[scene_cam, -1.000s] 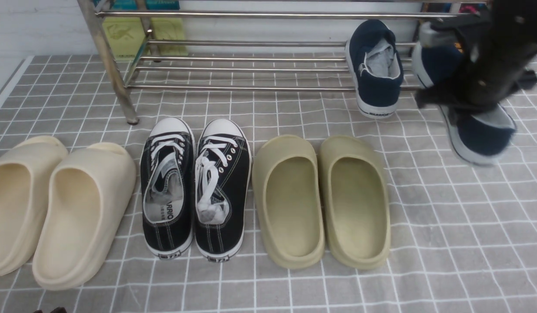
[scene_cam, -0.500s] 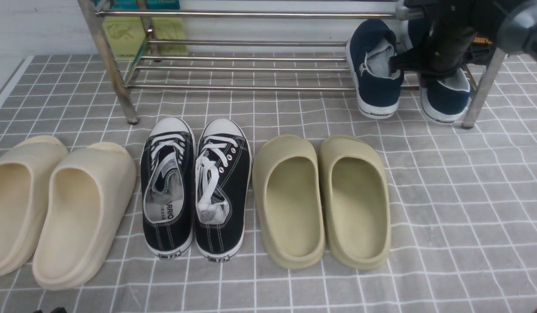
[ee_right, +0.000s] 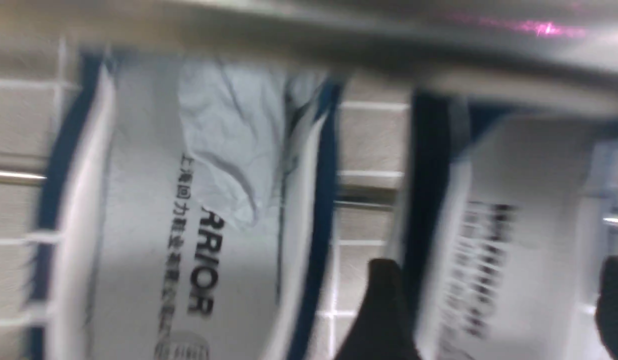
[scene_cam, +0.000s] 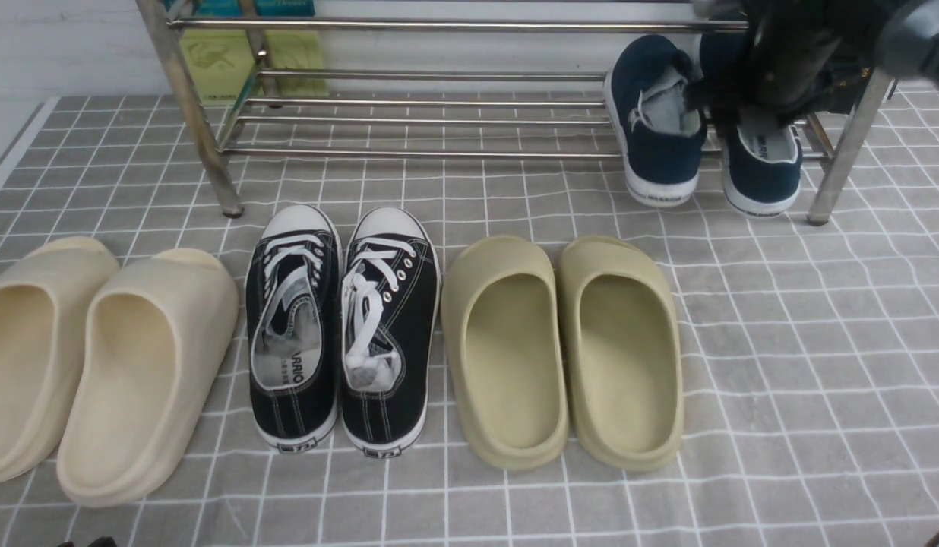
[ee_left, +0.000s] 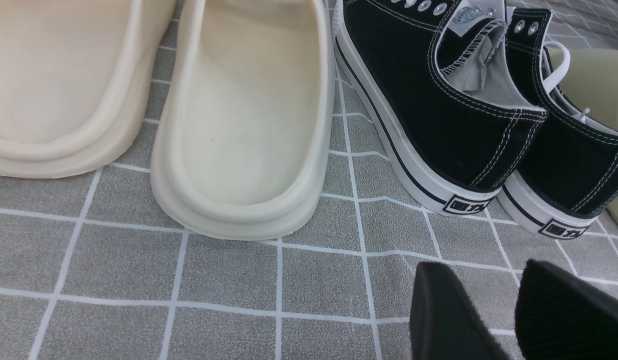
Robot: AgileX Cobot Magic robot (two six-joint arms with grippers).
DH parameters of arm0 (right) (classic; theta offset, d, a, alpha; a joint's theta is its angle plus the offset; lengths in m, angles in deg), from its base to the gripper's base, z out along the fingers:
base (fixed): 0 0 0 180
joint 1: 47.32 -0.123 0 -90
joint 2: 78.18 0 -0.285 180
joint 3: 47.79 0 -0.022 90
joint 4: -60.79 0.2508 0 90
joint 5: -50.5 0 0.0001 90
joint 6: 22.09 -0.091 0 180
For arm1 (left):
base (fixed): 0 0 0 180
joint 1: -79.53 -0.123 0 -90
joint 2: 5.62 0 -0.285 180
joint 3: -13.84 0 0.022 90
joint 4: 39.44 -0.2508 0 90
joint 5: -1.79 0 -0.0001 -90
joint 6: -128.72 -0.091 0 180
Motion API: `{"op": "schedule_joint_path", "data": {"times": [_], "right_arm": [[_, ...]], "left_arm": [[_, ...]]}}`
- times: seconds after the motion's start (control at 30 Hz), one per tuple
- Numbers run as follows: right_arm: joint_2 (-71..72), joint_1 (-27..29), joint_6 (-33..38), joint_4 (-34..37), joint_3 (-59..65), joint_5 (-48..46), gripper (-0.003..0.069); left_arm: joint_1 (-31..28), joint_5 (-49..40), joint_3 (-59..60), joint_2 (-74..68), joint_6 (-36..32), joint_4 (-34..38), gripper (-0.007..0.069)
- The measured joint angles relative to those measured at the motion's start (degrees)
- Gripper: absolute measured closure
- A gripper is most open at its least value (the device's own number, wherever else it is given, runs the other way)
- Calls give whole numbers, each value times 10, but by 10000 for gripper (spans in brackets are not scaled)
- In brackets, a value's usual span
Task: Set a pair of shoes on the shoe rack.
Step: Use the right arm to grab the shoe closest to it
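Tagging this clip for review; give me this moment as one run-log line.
right gripper: open around right navy shoe | both navy shoes: on lower rack shelf | left gripper: open, empty

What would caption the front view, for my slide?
Two navy shoes on a steel rack, other footwear before it.

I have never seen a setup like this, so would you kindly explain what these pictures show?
The machine has two arms, each ending in a pincer with a camera at its wrist. The wide picture looks forward from between the arms; the other two are wrist views.

On the grey checked cloth lie two cream slippers, two black sneakers and two green slippers. Behind them, the steel rack holds two navy shoes on its lower shelf.

The right pincer stands open around one navy shoe, apparently just letting go. The left pincer is open too, over bare cloth, holding nothing.
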Motion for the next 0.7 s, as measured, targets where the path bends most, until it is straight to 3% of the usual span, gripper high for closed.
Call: {"op": "schedule_joint_path", "data": {"times": [0.1, 0.17, 0.27, 0.33, 0.37, 0.43, 0.7], "right_arm": [[43, -1, 13, 0, 6, -9, 92], [114, -4, 34, 0, 28, -13, 174], [208, -6, 41, 0, 67, -17, 319], [272, -6, 48, -5, 103, -21, 467], [272, -6, 48, -7, 103, -22, 481], [365, -6, 51, -18, 178, -13, 632], [599, -6, 21, -21, 471, 157, 662]], "left_arm": [[0, 0, 0, 0, 0, 0, 386], [0, 0, 0, 0, 0, 0, 386], [0, 0, 0, 0, 0, 0, 386], [0, 0, 0, 0, 0, 0, 386], [0, 0, 0, 0, 0, 0, 386], [0, 0, 0, 0, 0, 0, 386], [0, 0, 0, 0, 0, 0, 386]]}}
